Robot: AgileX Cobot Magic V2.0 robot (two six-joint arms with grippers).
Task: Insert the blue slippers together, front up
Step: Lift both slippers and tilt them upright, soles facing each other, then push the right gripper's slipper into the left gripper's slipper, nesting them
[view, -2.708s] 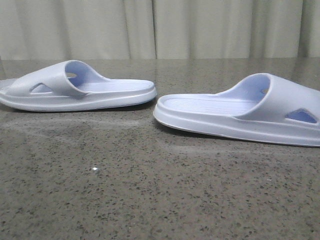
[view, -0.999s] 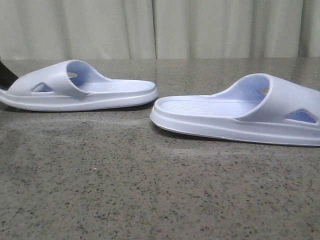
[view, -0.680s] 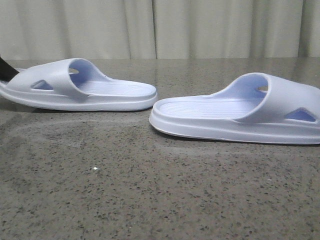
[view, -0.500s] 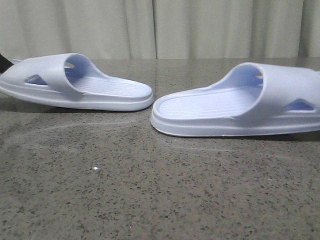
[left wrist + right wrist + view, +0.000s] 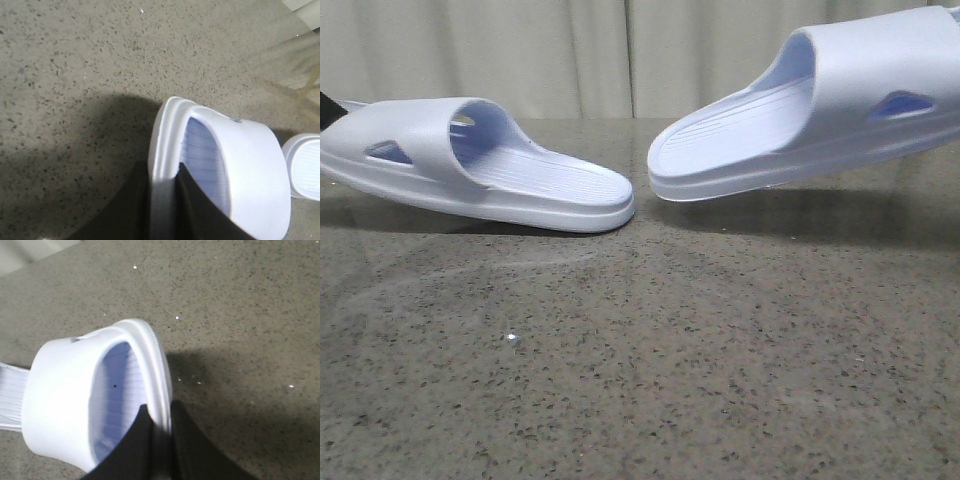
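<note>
Left end effector point(image 5: 162, 200) is clamped on the toe-end rim of the left slipper point(image 5: 470, 165), one finger point(image 5: 127, 210) outside the sole wall, the other inside under the strap. Right end effector point(image 5: 157, 440) is clamped the same way on the right slipper point(image 5: 820, 100).

Where they sit, front view:
- Left slipper: strap end raised at far left, heel dipping toward centre; can't tell if the heel touches the worktop point(image 5: 640, 380).
- Right slipper: fully airborne, higher than the left, strap end up at the right edge, heel pointing down toward centre.
- Heels face each other, near but apart, right heel a bit above the left.

Relation that matters: each slipper's long axis runs straight out from its own end effector toward centre, so both axes lie roughly on one line, heel to heel, mirrored. Neither arm is nearer; each carries its own.

My read: both are picked, nesting not started. For fronts up I'd swing both strap ends upward so the soles come face to side, then slide one into the other. Risk: a rim pinch on soft foam can let a slipper pivot or slip.
</note>
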